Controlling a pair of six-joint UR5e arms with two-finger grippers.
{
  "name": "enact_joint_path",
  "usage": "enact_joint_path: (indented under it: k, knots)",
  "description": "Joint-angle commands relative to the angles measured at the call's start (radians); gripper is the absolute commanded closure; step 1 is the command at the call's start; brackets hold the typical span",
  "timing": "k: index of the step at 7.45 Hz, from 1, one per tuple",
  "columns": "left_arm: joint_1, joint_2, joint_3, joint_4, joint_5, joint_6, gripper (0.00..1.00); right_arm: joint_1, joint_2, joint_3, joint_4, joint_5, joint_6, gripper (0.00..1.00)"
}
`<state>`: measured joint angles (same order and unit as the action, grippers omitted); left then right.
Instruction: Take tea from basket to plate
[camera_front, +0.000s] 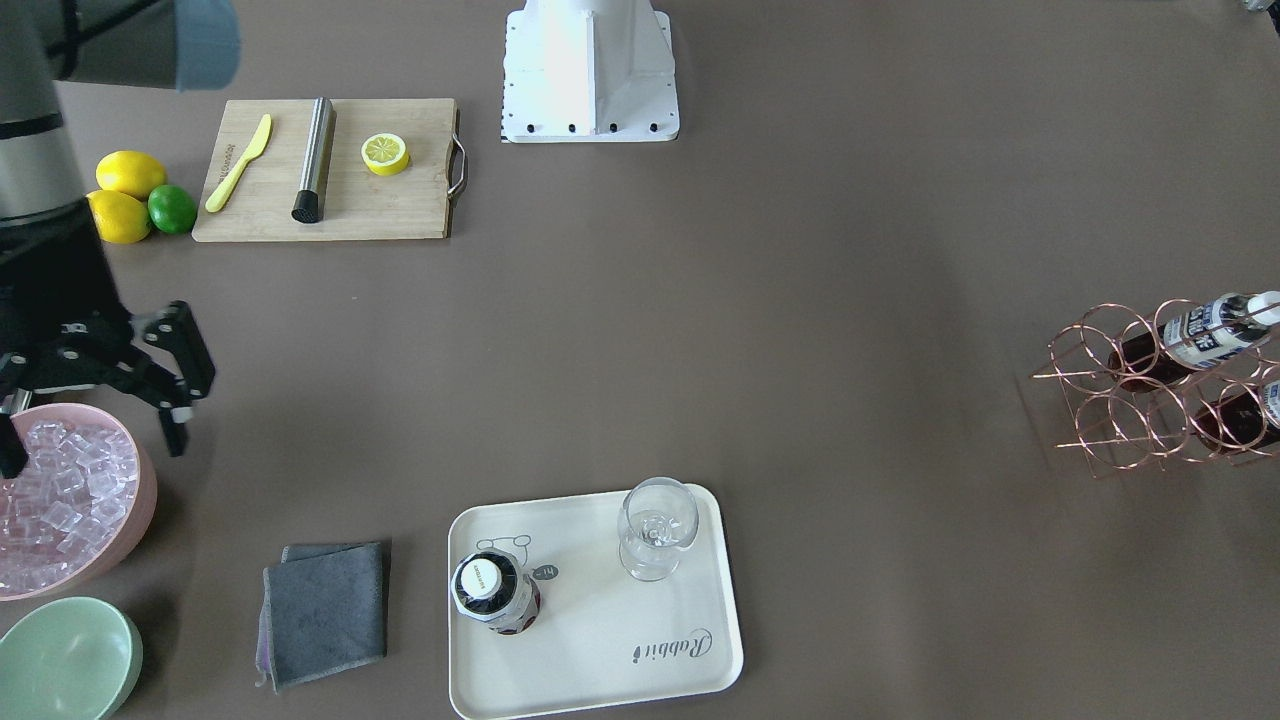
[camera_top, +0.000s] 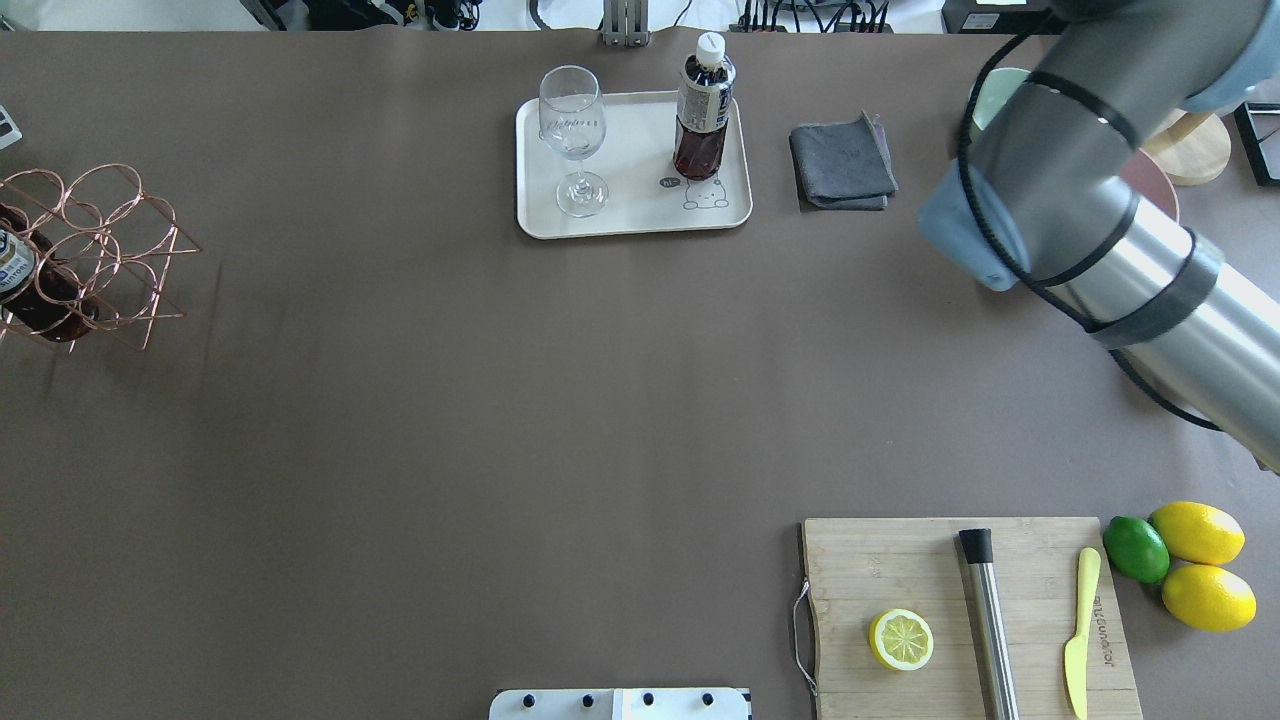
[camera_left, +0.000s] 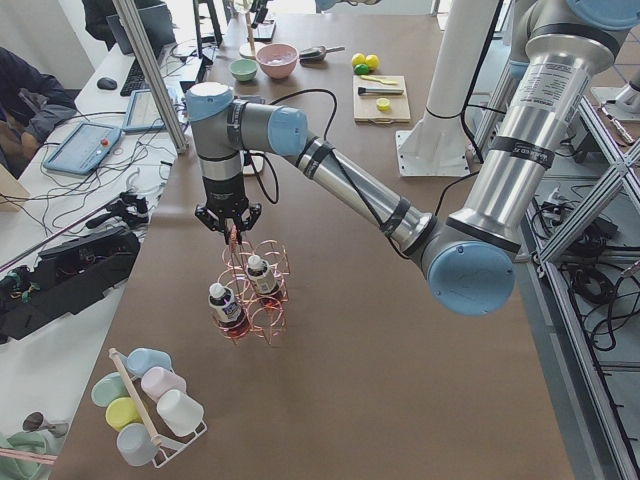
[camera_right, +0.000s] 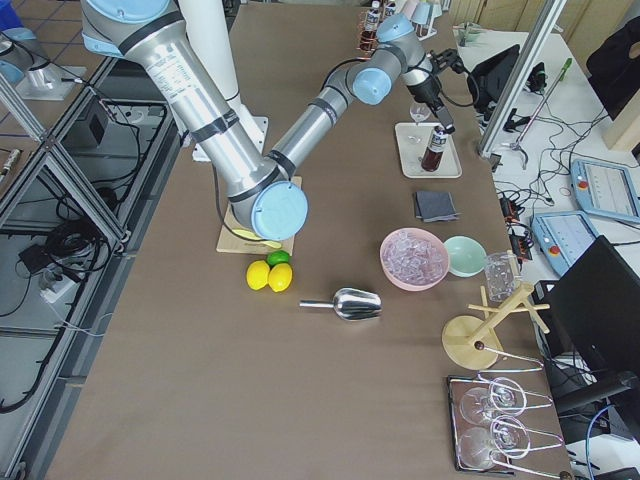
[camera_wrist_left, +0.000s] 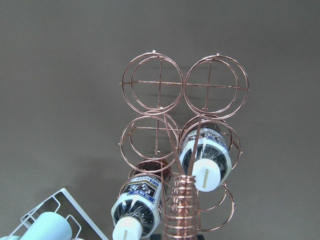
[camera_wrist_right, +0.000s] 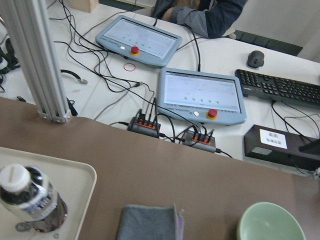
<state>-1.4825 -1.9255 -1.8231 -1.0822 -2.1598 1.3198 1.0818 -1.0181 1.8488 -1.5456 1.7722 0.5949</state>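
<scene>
Clear plastic bottle of dark tea (camera_front: 497, 592) stands on the cream rectangular tray (camera_front: 600, 640), so this looks done! Two more sit in the copper wire basket (camera_front: 1140, 400). Right gripper (camera_front: 93, 448) gapes empty; left gripper (camera_left: 228, 222) hovers above the basket, jaws gripping its handle.

A brown table (camera_top: 400, 450) abuts a white desk (camera_wrist_right: 215, 55) bearing what seem touchscreen panels (camera_wrist_right: 202, 95).

Bench (camera_top: 500, 420): plain dark grey-brown.
Plate (camera_front: 600, 645): cream, with a grey bear outline and grey "Rabbit" script.
Tea (camera_top: 703, 110): dark reddish-brown liquid, white cap, white-and-navy label.
Basket (camera_wrist_left: 182, 210): rose-gold copper wire.
Cloth (camera_front: 325, 612): charcoal grey, lilac edge.
Cutting board (camera_top: 900, 560): pale wood grain.
Lemons (camera_top: 1197, 532): yellow.
Lime (camera_top: 1136, 549): green.
Pink bowl (camera_front: 140, 500): dusty pink.
Green bowl (camera_front: 70, 655): pale mint.
</scene>
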Motion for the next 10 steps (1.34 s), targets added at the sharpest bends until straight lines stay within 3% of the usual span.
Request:
enact_joint_path:
  k: [1,2,3,4,6,7,8,10]
  knots:
    - [0.019,0.0,0.063,-0.089,0.058,-0.005,1.0,0.221,-0.192,0.076,-0.197,0.139,-0.352,0.0]
    - [0.046,0.002,0.065,-0.102,0.07,-0.011,1.0,0.293,-0.203,0.07,-0.32,0.227,-0.439,0.0]
    - [0.079,0.003,0.065,-0.105,0.072,-0.037,1.0,0.356,-0.251,0.067,-0.368,0.301,-0.502,0.0]
    - [0.085,0.003,0.062,-0.105,0.072,-0.048,1.0,0.404,-0.348,0.057,-0.363,0.359,-0.603,0.0]
    - [0.09,0.005,0.054,-0.105,0.071,-0.062,1.0,0.46,-0.419,-0.067,-0.358,0.514,-0.694,0.0]
    - [0.09,0.016,0.045,-0.104,0.064,-0.063,1.0,0.464,-0.425,-0.168,-0.319,0.582,-0.755,0.0]
    - [0.088,0.025,0.036,-0.104,0.063,-0.063,1.0,0.466,-0.428,-0.26,-0.203,0.596,-0.753,0.0]
    - [0.082,0.039,0.022,-0.102,0.061,-0.062,1.0,0.466,-0.435,-0.287,-0.143,0.596,-0.748,0.0]
